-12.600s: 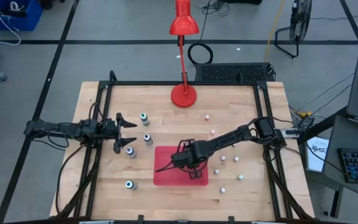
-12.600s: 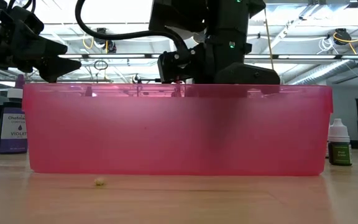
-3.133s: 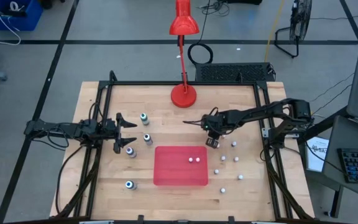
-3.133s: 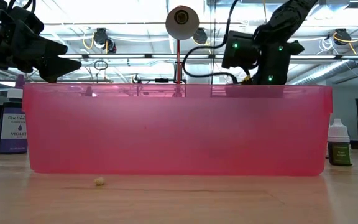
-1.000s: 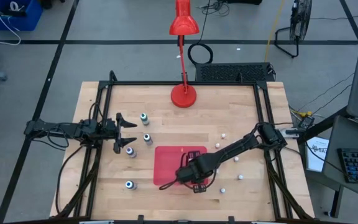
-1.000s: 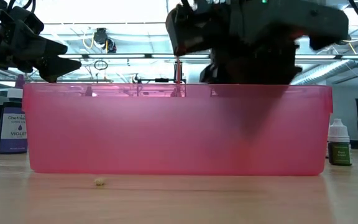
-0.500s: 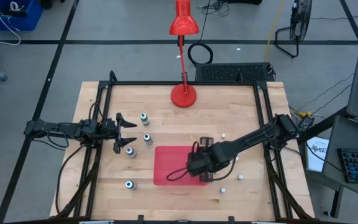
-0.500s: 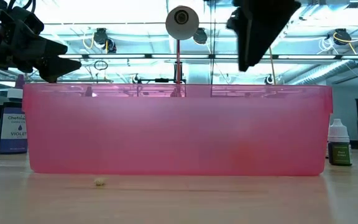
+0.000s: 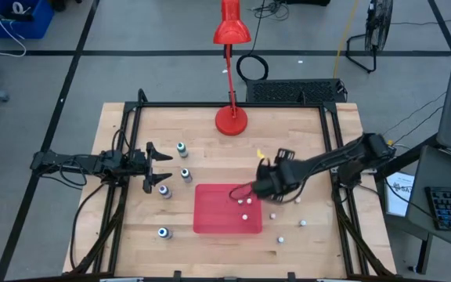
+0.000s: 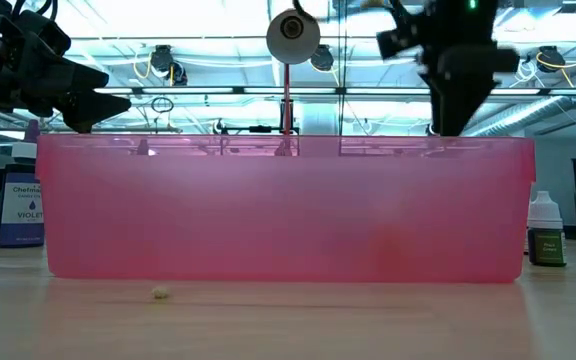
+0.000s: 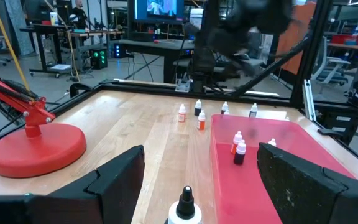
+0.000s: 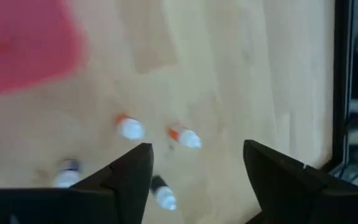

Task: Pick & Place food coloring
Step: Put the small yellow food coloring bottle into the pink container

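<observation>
The food coloring bottles are scattered. Three of them stand in the flat red tray. Several stand on the wood right of the tray and several left of it. My right gripper hangs open and empty above the tray's far right corner. In the right wrist view, my right gripper has loose bottles below it. My left gripper hovers open at the table's left, with one bottle standing below and between its fingers, untouched.
A red desk lamp stands on its round base at the far middle of the table. The black frame rails run along the table's left and right sides. Bare wood lies between the lamp and the tray.
My right gripper has risen out of the tray's near part and moved toward the table's far right, to above the tray's far right corner. A third bottle now stands in the tray where the gripper was.
</observation>
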`<state>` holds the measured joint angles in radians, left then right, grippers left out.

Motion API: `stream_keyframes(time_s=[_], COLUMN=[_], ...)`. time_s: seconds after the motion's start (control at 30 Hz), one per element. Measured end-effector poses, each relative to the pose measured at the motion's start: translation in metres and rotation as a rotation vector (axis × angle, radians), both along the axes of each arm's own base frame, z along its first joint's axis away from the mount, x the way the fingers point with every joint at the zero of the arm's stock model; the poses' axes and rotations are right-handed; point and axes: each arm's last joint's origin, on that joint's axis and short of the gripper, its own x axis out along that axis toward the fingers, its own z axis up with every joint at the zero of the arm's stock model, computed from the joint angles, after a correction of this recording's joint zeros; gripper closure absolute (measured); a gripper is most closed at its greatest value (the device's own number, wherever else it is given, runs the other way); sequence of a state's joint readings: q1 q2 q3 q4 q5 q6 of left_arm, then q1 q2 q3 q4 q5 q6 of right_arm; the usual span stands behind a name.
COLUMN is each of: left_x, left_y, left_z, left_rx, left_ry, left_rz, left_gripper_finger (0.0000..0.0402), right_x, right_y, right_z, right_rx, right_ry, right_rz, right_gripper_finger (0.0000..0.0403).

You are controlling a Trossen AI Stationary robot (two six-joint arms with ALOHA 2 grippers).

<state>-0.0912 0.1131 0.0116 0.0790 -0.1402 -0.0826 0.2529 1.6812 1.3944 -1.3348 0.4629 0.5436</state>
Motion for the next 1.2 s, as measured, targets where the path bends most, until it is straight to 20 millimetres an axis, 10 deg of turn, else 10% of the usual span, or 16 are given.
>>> stream_keyframes(time_s=[0.43, 1.2], left_x=[0.0, 0.0], left_y=[0.0, 0.0], left_z=[0.0, 0.0], left_rx=[0.0, 0.0], left_ry=[0.0, 0.0], left_rz=[0.0, 0.0], left_gripper_finger=[0.0096, 0.0096], right_x=[-0.044, -0.049], right_y=[-0.049, -0.076], right_z=[-0.044, -0.076], right_rx=[0.207, 0.279], right_ry=[-0.139, -0.18], right_rz=[-0.158, -0.16], right_gripper_finger=[0.0154, 0.0161])
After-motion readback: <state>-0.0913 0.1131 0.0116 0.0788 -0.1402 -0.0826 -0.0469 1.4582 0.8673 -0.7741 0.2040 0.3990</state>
